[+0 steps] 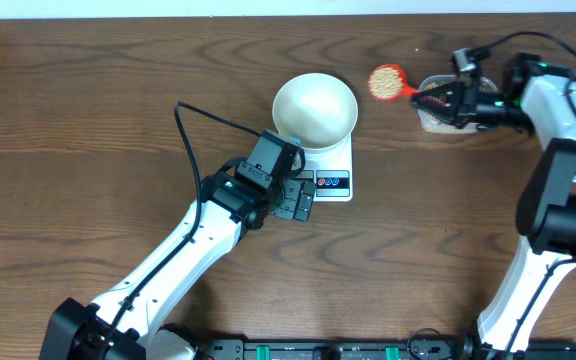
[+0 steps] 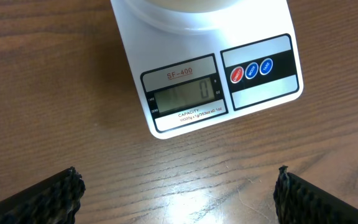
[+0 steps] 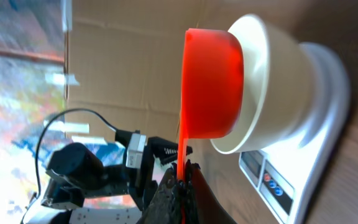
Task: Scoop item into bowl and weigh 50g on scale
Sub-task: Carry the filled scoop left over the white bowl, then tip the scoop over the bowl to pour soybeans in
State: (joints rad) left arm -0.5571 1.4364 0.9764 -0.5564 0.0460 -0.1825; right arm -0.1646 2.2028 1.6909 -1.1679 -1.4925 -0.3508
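Two arms are over the wooden table (image 1: 88, 120), so let's take it from the left. The left arm (image 1: 178, 255) reaches in from the near edge. The left gripper (image 1: 301, 205) hangs at the near-left corner of the scale (image 1: 336, 160) and covers the display from above. It's spread as wide as it goes and has hold of nothing. In its own wrist view the dark fingers (image 2: 42, 199) sit in the bottom corners with bare wood between them.

That same view shows the scale's front plainly. The grey display (image 2: 185, 94) reads a single zero, and beside it is a row of round buttons (image 2: 252, 70), one red and two blue.

Moving right, the white bowl (image 1: 315, 108) sits on the scale's platform, its inside showing plain white.

Just right of the bowl and clear of its rim is a red scoop (image 1: 386, 82) loaded with beige beans (image 1: 384, 80). From the right wrist view the scoop's cup is higher than the bowl's rim and close beside it.

Further right, the right gripper (image 1: 433, 99) is clamped tight on the scoop's thin handle, fingers pinched together around it. Under it sits a clear tub (image 1: 433, 123), partly hidden, and the right arm (image 1: 558, 150) runs down the table's right side.
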